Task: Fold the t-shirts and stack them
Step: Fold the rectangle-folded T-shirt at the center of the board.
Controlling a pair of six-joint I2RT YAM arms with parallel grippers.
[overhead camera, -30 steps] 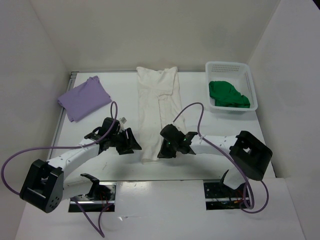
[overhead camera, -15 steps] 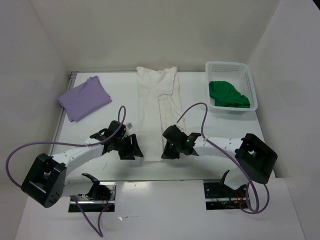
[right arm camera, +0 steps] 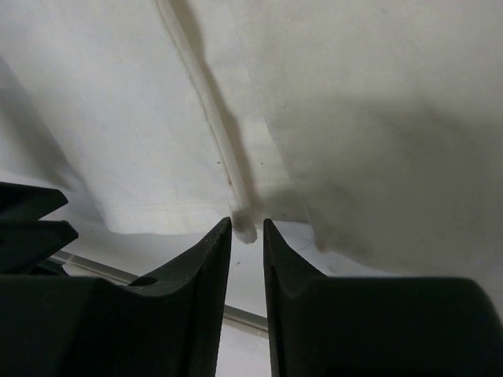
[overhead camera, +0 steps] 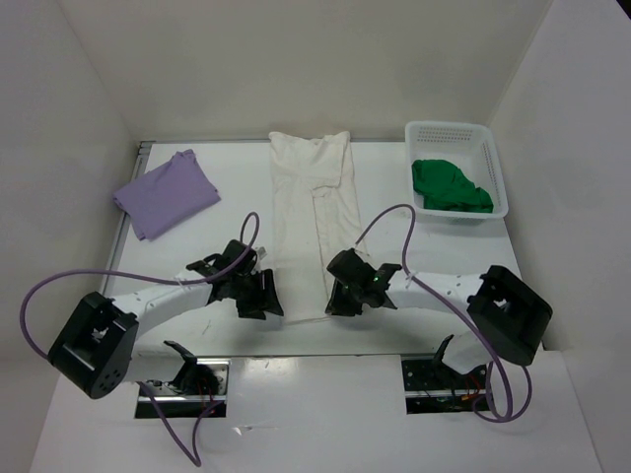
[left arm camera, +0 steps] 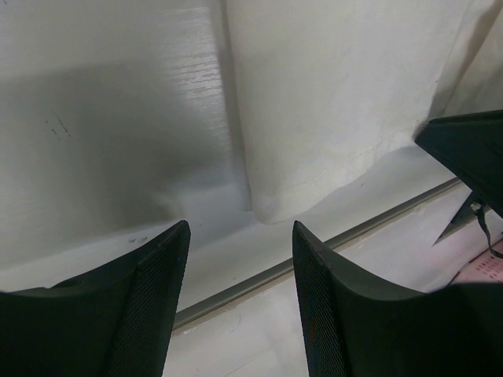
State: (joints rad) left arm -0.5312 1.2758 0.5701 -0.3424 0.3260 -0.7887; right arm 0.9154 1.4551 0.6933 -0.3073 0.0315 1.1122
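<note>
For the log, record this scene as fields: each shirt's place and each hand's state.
white shirt: centre, laid lengthwise, folded narrow
lavender shirt: folded, far left
green shirt: crumpled in basket, far right
left hand: open, at white shirt's near left corner
right hand: nearly closed at its near hem; grip unclear
</note>
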